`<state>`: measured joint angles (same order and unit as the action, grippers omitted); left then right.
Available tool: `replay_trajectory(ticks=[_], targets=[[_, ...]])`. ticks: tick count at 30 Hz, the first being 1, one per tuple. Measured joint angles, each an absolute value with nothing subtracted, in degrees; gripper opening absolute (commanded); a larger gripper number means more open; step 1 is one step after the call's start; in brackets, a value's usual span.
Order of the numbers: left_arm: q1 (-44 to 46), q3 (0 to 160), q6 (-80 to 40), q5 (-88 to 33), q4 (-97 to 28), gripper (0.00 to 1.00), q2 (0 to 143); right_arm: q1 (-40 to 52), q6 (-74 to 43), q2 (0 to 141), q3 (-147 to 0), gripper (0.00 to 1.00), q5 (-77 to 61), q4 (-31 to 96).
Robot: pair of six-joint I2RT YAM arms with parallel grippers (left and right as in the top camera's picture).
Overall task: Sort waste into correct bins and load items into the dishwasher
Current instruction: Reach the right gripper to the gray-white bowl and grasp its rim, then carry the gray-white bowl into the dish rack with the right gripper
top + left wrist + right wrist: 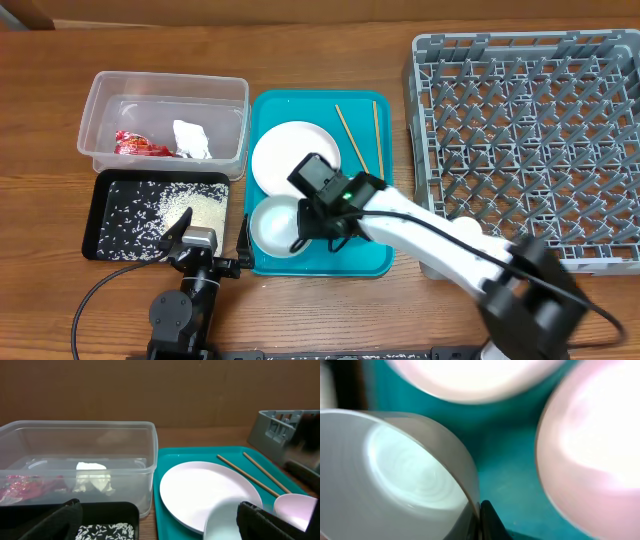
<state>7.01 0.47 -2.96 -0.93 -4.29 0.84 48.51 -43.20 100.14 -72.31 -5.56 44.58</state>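
Currently on the dish-loading step. The waste looks sorted: wrapper (140, 146) & tissue (192, 140) sit in the clear tub (100, 100) upper left, rice (195, 208) in the black tray (92, 215) just below it.

The right arm (430, 235) reaches in from lower right over the teal tray (320, 105) at center. Per the wrist view, the right jaws are pressed together on the rim of the bowl (272, 225), thin wall pinched btwn them. The bowl is in the teal tray's lower left, just below the plate (290, 150), w/ a pinkish-white cup (295, 510) just beside it. Can't tell if it's off the tray yet. Chopsticks (352, 140) lie in the tray's upper right.

The left jaws are spread wide & empty, at bottom of frame by the gap btwn black tray & teal tray. The rack (520, 140) fills the right side, one white dish seen in its lower left.

Next, I'd judge: lift the bowl straight up, clear plate & cup, carry it right to the rack, seat it btwn pegs. A rim pinch is a thin hold, so go slow. A slip could knock the cup.
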Motion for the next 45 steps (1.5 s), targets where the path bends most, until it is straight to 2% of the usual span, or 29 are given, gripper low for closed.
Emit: replay_trajectory(ticks=[3, 7, 15, 19, 27, 38, 45], targets=[[7.01, 0.47, -3.01, -0.99, -4.25, 1.00, 0.84, 48.27, -39.64, 91.48, -72.36, 0.04, -3.09, 45.08], [6.96, 0.51, -3.01, -1.56, -4.25, 1.00, 0.75, 45.91, -36.75, 82.28, -72.42, 0.04, 3.95, 51.86], [6.96, 0.51, -3.01, -1.52, -4.27, 1.00, 0.75, 29.21, -35.46, 73.43, -72.47, 0.04, 28.42, 62.50], [6.96, 0.51, -3.01, -1.52, -4.27, 1.00, 0.75, 22.13, -34.94, 73.67, -72.47, 0.04, 36.71, 63.86], [6.96, 0.49, -3.01, -1.52, -4.27, 1.00, 0.75, 8.99, -35.79, 78.48, -72.47, 0.04, 51.79, 58.13], [6.96, 0.51, -3.01, -1.52, -4.27, 1.00, 0.75, 6.79, -35.77, 94.76, -72.47, 0.04, 61.84, 60.42], [6.96, 0.51, -3.01, -1.52, -4.27, 1.00, 0.75, 6.85, -35.92, 99.26, -72.47, 0.04, 65.32, 60.64]])
